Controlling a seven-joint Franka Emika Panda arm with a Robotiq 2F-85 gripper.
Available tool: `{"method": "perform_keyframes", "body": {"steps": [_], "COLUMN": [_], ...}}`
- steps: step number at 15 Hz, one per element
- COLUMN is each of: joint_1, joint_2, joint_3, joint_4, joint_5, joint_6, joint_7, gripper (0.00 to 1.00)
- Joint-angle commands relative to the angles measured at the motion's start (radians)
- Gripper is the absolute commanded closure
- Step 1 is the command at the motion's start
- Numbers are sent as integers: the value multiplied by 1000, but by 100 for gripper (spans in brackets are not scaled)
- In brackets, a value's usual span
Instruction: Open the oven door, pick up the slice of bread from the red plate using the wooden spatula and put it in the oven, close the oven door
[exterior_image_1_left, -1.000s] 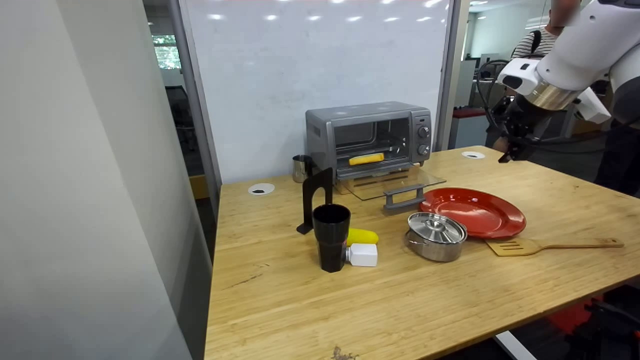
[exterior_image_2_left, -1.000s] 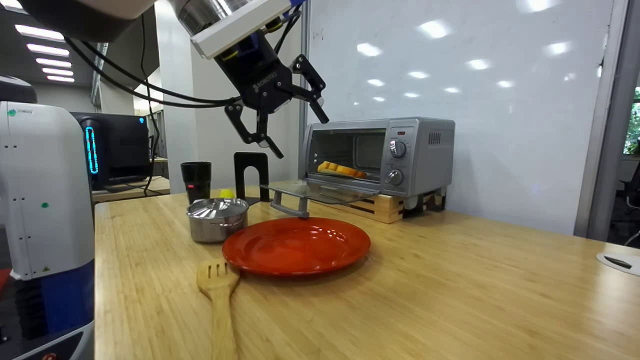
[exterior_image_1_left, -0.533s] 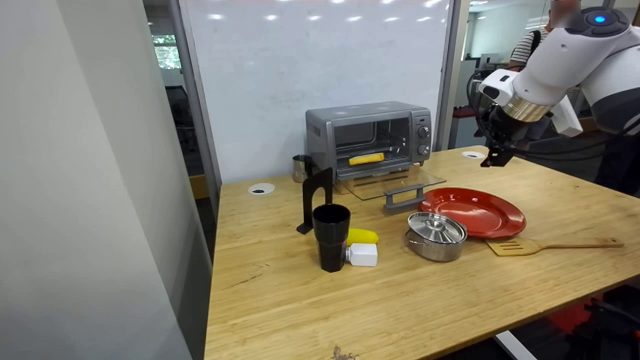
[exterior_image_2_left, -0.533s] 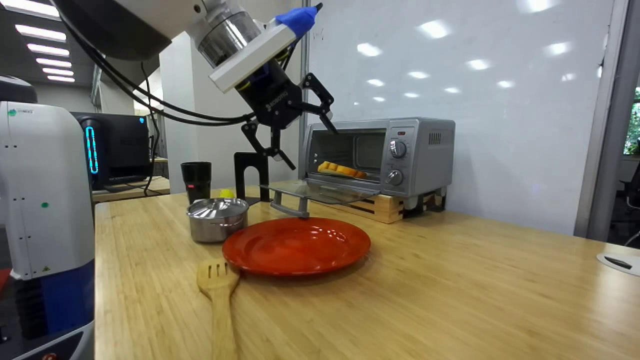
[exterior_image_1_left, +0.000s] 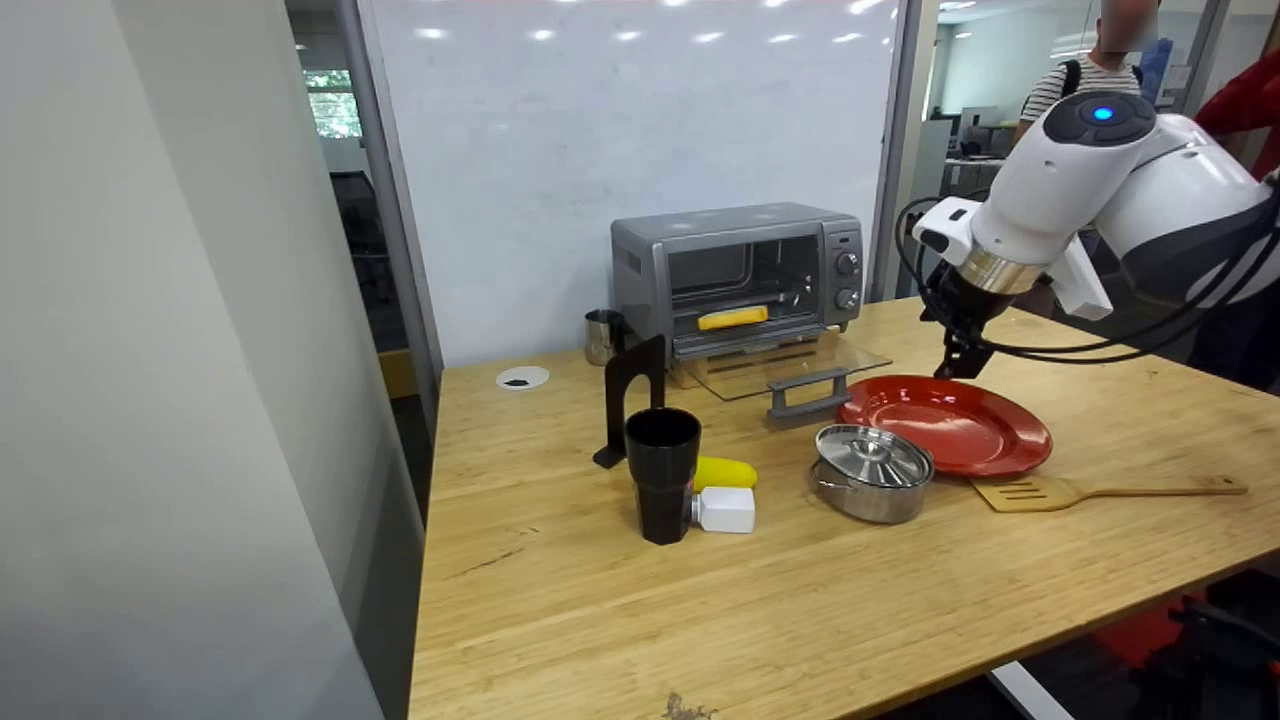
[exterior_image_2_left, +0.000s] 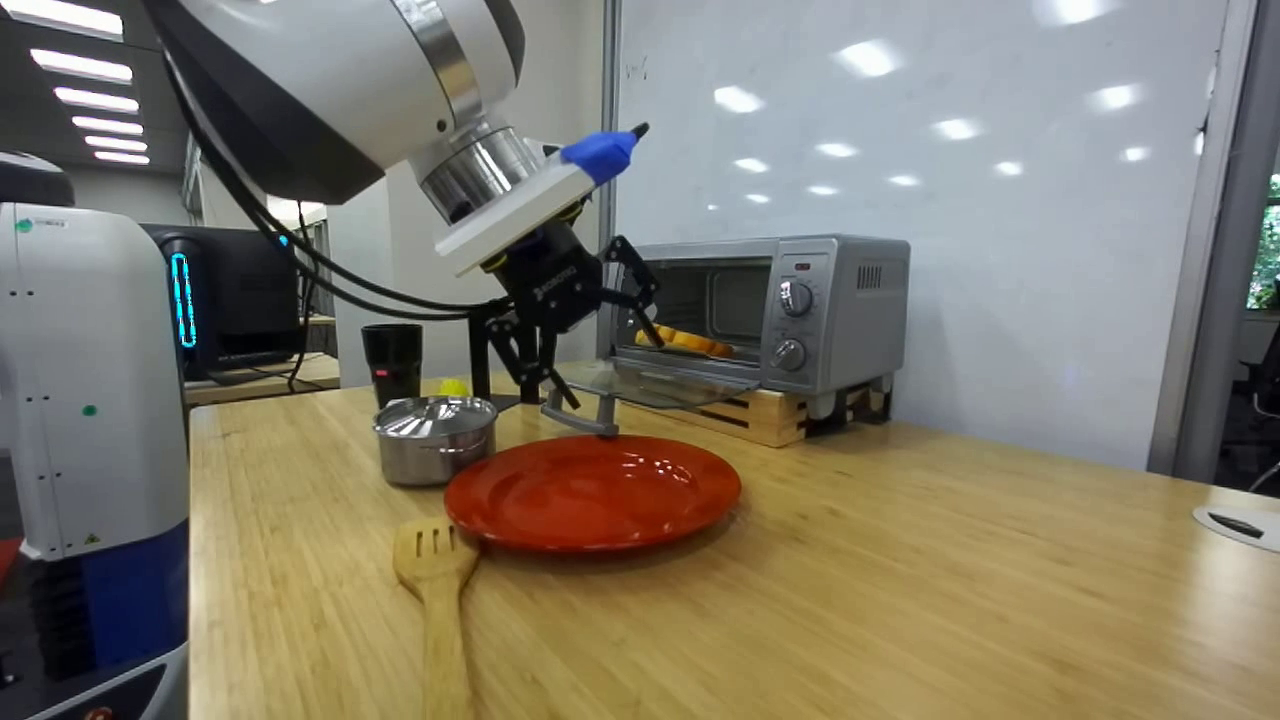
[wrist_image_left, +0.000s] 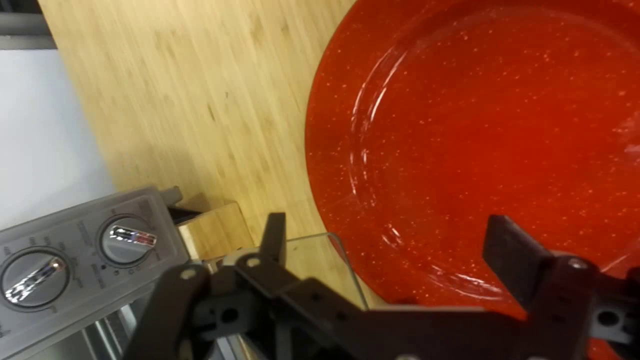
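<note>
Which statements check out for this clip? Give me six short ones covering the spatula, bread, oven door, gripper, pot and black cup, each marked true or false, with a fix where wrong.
1. The wooden spatula lies on the table beside the red plate. True.
2. The slice of bread lies on that plate. False: the slice of bread is inside the oven.
3. The oven door is shut. False: the oven door is folded down, open.
4. The gripper is open and holds nothing. True.
5. The metal pot has no lid on. False: a lid sits on the metal pot.
6. The black cup stands upright. True.
</note>
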Motion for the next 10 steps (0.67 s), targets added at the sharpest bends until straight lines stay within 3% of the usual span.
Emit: {"method": "perform_keyframes", "body": {"steps": [1,6,10], "joint_1": [3,5,-11], "joint_2": [11,18,33], "joint_3": [2,3,-12], "joint_4": [0,1,-6], "joint_5": [9,14,-13], "joint_6": [-5,-6,71], "joint_7": [-9,-14,-27], "gripper": [0,0,0]}}
